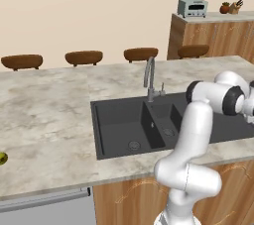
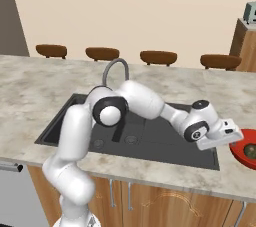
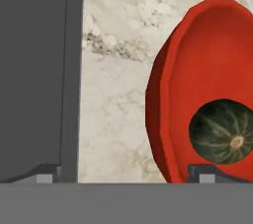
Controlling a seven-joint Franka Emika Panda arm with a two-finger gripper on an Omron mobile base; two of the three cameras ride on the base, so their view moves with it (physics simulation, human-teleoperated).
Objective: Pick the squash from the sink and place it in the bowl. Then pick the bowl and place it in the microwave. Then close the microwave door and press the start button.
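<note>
A pale marbled stone surface [image 1: 49,115] runs across the kitchen, with wood cabinet fronts below, a beige wall behind and brown stools [image 1: 83,57] along its far edge. A dark grey double sink [image 1: 124,125] with a curved steel faucet [image 1: 150,78] is set into it. The squash [image 3: 222,131], dark green with paler stripes and a tan stem spot, lies inside the glossy red bowl [image 3: 188,70], which stands on the surface just beside the sink. The gripper [image 3: 126,171] hovers above with its jaws wide, holding nothing.
</note>
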